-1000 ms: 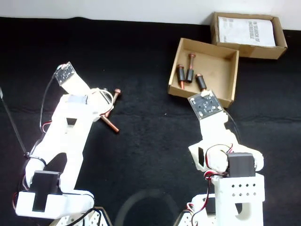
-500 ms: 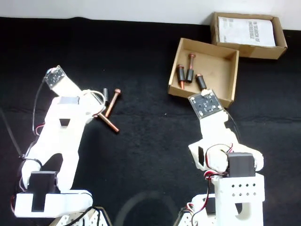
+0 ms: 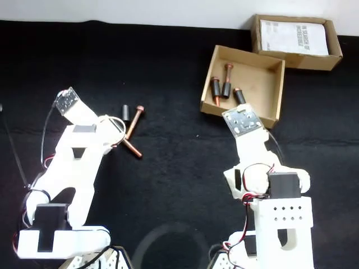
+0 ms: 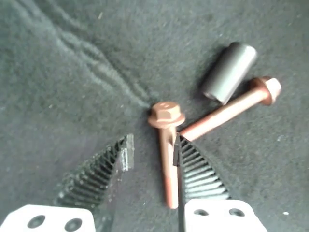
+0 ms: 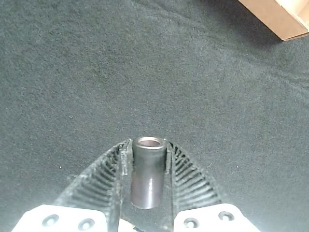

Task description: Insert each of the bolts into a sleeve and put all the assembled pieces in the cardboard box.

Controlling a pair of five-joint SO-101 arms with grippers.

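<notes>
Left wrist view: the left fingers (image 4: 193,164) gape around a loose bolt (image 4: 166,164), likely ready to grab it. The right fingers (image 5: 188,179) squeeze a sleeve (image 5: 148,169), hole facing out for a bolt. The box (image 3: 261,84) sits at two o'clock.

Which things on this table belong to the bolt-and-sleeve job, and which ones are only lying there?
Part of the job: the near bolt by the open left gripper; the other bolt; the loose sleeve; the held sleeve in the right gripper; the cardboard box with three assembled pieces.
Only lying about: the far box holding a printed sheet.
</notes>
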